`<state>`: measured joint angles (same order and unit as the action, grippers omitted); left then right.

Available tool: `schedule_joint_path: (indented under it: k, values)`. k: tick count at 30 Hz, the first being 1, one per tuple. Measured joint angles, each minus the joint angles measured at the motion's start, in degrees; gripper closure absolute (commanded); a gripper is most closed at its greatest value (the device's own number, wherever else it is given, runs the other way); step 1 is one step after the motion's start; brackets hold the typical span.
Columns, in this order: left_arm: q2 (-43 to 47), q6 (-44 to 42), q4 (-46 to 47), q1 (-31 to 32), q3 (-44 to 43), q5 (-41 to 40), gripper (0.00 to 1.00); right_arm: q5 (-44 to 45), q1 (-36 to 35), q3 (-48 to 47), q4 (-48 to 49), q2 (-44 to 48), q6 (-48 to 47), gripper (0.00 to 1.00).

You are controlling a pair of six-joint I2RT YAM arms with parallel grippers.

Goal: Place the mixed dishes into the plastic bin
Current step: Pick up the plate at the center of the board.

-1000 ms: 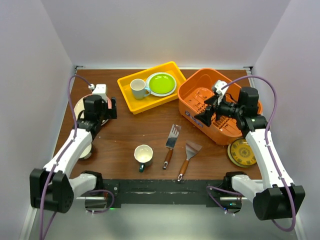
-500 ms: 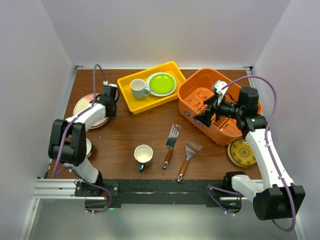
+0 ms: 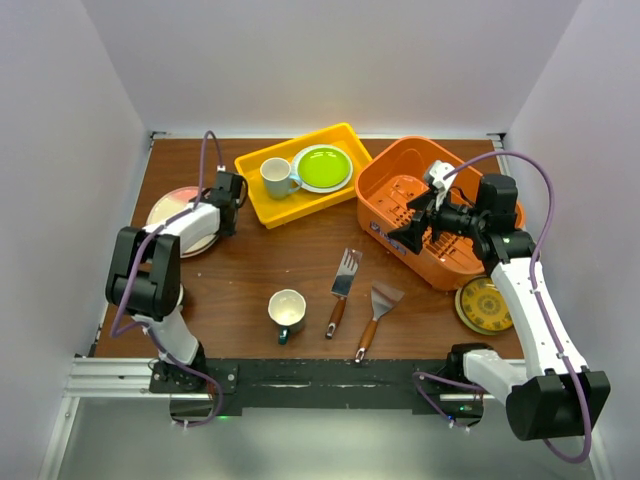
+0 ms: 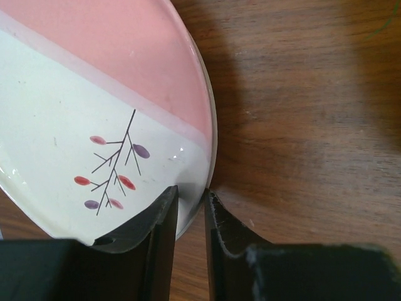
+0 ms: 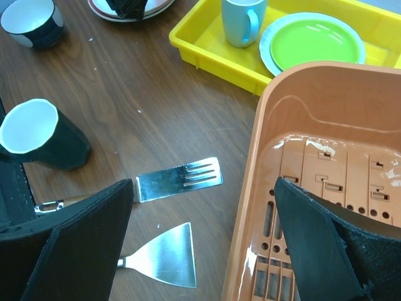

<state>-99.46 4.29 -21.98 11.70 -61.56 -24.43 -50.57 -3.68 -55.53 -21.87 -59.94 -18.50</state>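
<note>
A pink-and-white plate [image 3: 178, 212] with a twig pattern lies at the table's left. My left gripper [image 3: 228, 190] sits at its right edge. In the left wrist view the gripper [image 4: 191, 195] is shut on the plate [image 4: 94, 125], one finger over its rim and one outside. My right gripper [image 3: 420, 215] hangs wide open over the near-left wall of the orange plastic bin [image 3: 385, 180], nothing between its fingers [image 5: 203, 188]. A dark-teal mug [image 3: 287, 312] stands front centre. A yellow patterned plate [image 3: 485, 305] lies in front of the bin's right end, a lime green plate [image 3: 322, 167] in the tray.
A yellow tray [image 3: 262, 205] at the back holds a light blue mug. Two wooden-handled spatulas [image 3: 343, 280] [image 3: 378, 310] lie between the teal mug and the bin. A small bowl [image 5: 31, 22], dark outside, sits near the left edge.
The left gripper's jaws have closed from wide open onto the plate's right rim, and the left arm has shifted. The right arm has not moved.
</note>
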Motion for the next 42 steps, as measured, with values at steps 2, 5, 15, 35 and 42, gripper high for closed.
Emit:
schedule_joint_path:
  k: [2, 5, 15, 35, 42]
  values:
    - [-0.11, -0.35, 0.02, 0.17, -0.07, -0.24, 0.78, 0.00, 0.00, 0.00, -0.02, 0.02, 0.00, 0.01]
    - [-0.13, -0.63, 0.02, 0.46, -0.07, -0.50, 0.89, -0.02, 0.00, 0.00, -0.02, 0.02, 0.00, 0.01]
    - [1.53, -2.62, 0.11, 3.06, 0.00, -2.08, 1.00, 0.00, 0.00, 0.00, -0.02, 0.00, 0.00, 0.01]
    - [21.29, -5.18, 1.99, 8.37, 6.84, -4.26, 1.00, -0.04, 0.00, 0.00, -0.02, -0.98, 0.00, 0.01]
    - [24.83, -5.60, 2.23, 8.63, 8.35, -2.51, 1.00, -0.59, 0.00, 0.02, 0.07, -2.40, 0.02, 0.01]
